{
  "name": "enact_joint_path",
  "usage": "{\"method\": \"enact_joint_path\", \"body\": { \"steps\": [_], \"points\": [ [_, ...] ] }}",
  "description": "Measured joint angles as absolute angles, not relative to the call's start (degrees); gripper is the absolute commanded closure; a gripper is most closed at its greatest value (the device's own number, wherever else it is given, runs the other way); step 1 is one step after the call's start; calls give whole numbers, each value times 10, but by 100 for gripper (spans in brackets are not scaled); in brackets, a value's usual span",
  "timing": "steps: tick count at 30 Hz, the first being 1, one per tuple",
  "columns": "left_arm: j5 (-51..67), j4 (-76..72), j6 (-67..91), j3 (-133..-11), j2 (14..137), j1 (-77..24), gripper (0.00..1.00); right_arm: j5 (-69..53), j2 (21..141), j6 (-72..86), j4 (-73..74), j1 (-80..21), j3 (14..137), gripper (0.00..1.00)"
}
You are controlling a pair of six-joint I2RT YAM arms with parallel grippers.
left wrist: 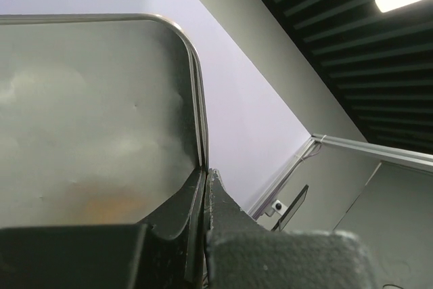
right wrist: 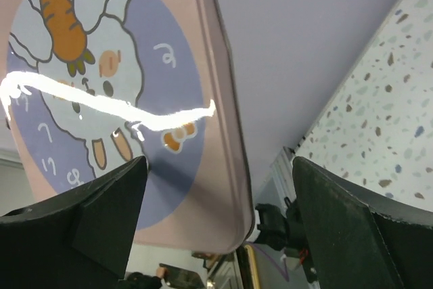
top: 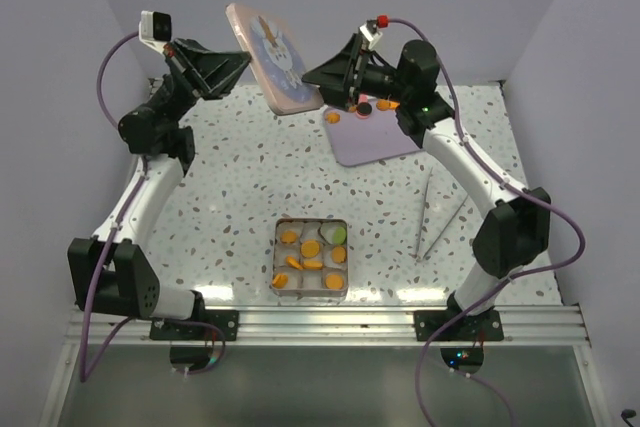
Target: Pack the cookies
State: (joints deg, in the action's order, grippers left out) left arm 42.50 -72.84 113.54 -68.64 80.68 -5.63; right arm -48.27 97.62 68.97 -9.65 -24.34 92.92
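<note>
Cookies (top: 311, 248) are being kept in the square tin (top: 311, 220); a bunny lid (top: 275, 57) is being pinched by the left gripper (top: 243, 63), the right gripper (top: 320, 73) spread wide.

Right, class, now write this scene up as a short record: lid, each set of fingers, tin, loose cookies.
lid: pink, rabbit picture, held tilted above the table
left fingers: shut on the lid's edge
right fingers: open, at the lid's lower corner
tin: square, near table edge, paper cups inside
cookies in tin: orange, one green
loose cookies: on the lavender mat, far side
</note>
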Motion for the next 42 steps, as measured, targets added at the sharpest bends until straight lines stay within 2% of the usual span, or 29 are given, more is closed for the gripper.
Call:
{"method": "enact_joint_path", "body": {
  "steps": [12,16,25,33,35,37,38,40,41,42],
  "points": [
    [390,-741,1143,-686,794,-56,100,-467,998,943,-436,-244,861,24],
    [376,-751,1145,-686,784,-55,100,-460,1017,1011,-528,-245,861,35],
    [374,-756,1147,-676,782,-55,100,-460,1041,1101,-637,-271,894,57],
    [363,-762,1151,-651,778,-53,100,-460,1041,1129,-675,-270,896,73],
    [362,-764,1150,-647,778,-53,81,-460,1041,1134,-685,-270,887,82],
    [368,-762,1146,-639,777,-53,58,-460,1037,1136,-693,-270,869,87],
    [373,-761,1145,-634,777,-53,41,-460,1035,1136,-695,-271,861,88],
    [387,-757,1145,-618,776,-53,29,-462,1023,1125,-687,-271,837,92],
    [394,-756,1146,-608,776,-53,10,-464,1012,1114,-674,-271,822,93],
    [403,-756,1143,-598,775,-53,1,-465,997,1094,-652,-270,806,96]
  ]
}}
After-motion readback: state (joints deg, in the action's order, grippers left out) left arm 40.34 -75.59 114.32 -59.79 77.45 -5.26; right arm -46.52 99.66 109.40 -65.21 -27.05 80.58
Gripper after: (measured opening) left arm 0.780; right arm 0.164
